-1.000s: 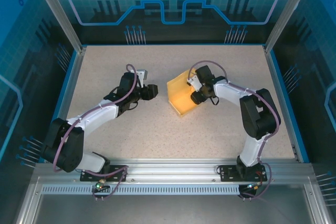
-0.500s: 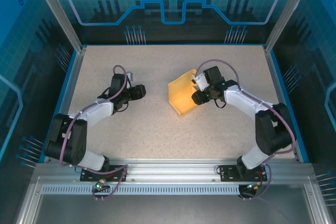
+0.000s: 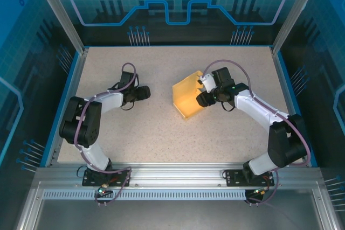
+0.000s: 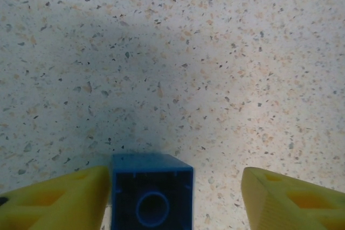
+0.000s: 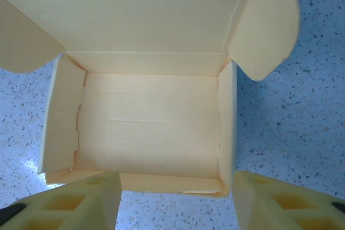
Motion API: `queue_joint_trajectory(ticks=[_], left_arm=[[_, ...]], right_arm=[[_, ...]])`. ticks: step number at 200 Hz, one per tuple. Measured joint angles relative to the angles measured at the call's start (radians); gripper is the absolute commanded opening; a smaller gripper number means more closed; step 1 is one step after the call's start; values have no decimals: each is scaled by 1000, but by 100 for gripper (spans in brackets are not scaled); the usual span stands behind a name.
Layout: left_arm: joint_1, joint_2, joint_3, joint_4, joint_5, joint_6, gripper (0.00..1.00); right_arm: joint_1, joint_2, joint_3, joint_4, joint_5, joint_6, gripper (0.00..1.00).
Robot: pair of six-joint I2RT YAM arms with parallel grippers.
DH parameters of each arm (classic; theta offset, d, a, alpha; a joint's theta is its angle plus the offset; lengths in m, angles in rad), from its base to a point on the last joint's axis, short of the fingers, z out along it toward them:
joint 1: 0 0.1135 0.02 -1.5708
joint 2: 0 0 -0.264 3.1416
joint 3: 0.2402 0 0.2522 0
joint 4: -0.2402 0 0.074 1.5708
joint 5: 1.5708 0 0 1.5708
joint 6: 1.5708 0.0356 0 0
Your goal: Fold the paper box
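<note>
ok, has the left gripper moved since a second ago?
Yes: the left gripper has drawn back leftward, nearer the table's left edge, farther from the paper box.

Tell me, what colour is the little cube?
The cube is dark blue, seen best in the left wrist view.

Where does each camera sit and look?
Top: above, behind the arms, looking down at the table; left arm and right arm show.
Left wrist: looks down at table and blue cube; left fingers show.
Right wrist: looks into the open paper box; right fingers show.
Shared: top and right wrist both see the box.
</note>
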Motion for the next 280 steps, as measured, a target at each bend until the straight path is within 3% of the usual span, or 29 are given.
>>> queue_joint_trajectory(ticks=[60,102,151,174,196,222,280], left_arm=[[1,6,4,-18,-14,-2,38],[2,-60,-34,-11,-2,-18,30],[-21,-387,-180,32,124,-143,29],[-93,-536,-219,60,161,-222,29],[-194,-642,-250,85,167,-296,29],[-281,-682,-253,92,188,-351,29],[-311,-660,-205,34,352,-372,29]], right_arm=[[5,0,0,0,-13,0,58],[14,-27,0,-27,-11,8,58],[120,-151,20,-61,5,55,62],[230,-189,29,-51,-16,51,65],[271,-195,42,-26,-74,51,69],[286,-193,49,-8,-114,30,71],[354,-232,-13,66,-124,-138,71]])
